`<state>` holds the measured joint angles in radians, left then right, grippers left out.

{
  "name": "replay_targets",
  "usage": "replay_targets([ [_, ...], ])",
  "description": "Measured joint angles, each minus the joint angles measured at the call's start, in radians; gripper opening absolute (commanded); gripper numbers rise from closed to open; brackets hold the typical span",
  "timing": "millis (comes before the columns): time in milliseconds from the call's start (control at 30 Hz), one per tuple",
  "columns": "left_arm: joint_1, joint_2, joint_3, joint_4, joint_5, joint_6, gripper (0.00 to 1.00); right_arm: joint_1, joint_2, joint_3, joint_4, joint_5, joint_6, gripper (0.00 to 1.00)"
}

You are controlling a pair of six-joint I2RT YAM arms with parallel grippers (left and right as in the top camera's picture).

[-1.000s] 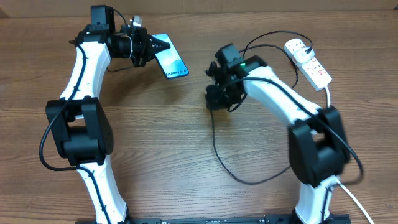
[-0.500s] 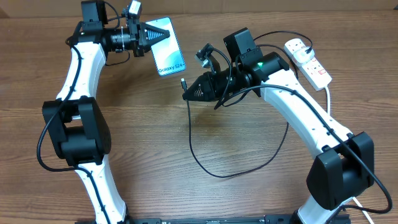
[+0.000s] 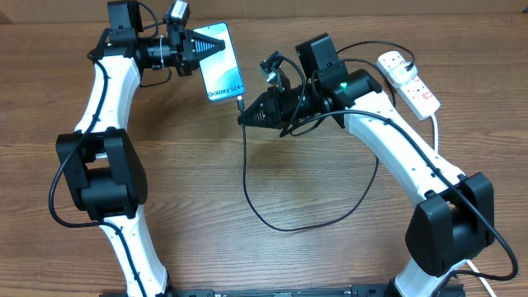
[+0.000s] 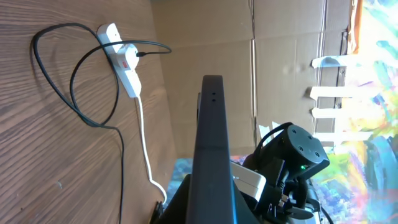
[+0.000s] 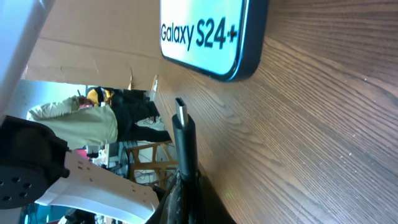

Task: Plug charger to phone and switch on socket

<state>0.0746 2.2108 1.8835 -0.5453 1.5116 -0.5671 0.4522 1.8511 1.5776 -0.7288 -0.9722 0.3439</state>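
Note:
The phone (image 3: 223,73) has a lit light blue screen with "Galaxy S24+" text. My left gripper (image 3: 208,48) is shut on its far end and holds it above the table. It shows edge-on in the left wrist view (image 4: 212,143) and its lower end shows in the right wrist view (image 5: 211,34). My right gripper (image 3: 247,117) is shut on the charger connector (image 5: 183,127), its metal tip just short of the phone's lower edge. The black cable (image 3: 272,221) loops down across the table. The white socket (image 3: 408,81) lies at the far right.
The socket's thick white cord (image 3: 436,124) runs down the right side, also in the left wrist view (image 4: 144,146). A white plug sits in the socket (image 4: 121,53). Cardboard walls stand behind the table.
My right gripper has moved the charger connector left and up, closer to the phone's lower edge. The left gripper and phone have moved up.

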Motion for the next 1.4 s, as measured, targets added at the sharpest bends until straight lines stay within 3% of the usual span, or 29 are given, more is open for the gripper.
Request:
replay_targets([
  [700,0.000,0.000,0.000,0.001,0.019,-0.003,0.04,0.028,0.093,-0.004,0.167,-0.078,0.034,0.04],
  [1400,0.000,0.000,0.000,0.001,0.023,-0.003,0.04,0.013,0.093,-0.004,0.126,-0.139,0.036,0.04],
])
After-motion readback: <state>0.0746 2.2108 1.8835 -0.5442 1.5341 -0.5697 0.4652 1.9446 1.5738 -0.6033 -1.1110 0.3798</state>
